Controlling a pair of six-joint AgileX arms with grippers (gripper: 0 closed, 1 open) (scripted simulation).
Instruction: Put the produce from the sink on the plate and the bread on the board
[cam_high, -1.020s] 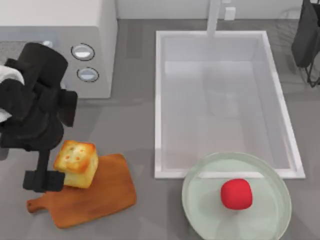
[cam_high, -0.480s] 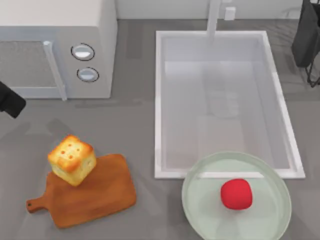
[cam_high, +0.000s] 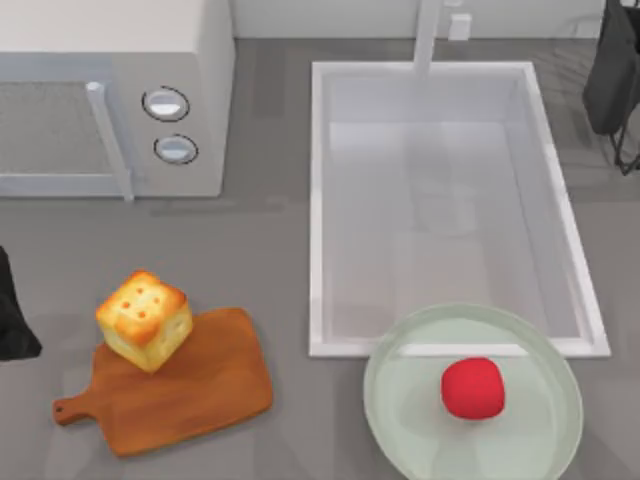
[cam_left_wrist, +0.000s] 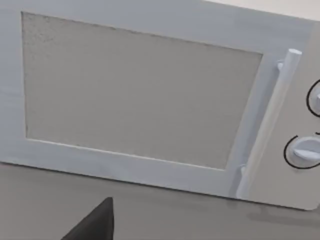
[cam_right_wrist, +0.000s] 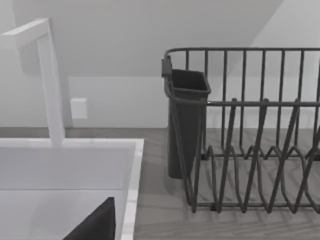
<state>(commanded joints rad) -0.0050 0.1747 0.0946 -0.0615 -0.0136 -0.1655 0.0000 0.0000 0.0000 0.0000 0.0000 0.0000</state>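
Observation:
The golden-brown bread sits tilted on the upper left corner of the wooden board, partly overhanging its edge, with nothing holding it. A small red piece of produce lies in the middle of the pale green plate, which overlaps the front rim of the white sink. My left arm is a dark shape at the table's left edge, apart from the bread. Out of the top camera's view, far from the plate, my right arm stays parked.
A white microwave with two dials stands at the back left; its door faces the left wrist camera. The faucet rises behind the sink. A dark wire dish rack with a cup holder stands at the back right.
My left arm let go of the bread and pulled away to the table's left edge. The bread now rests a little farther left and tilted on the board. The right arm has not moved.

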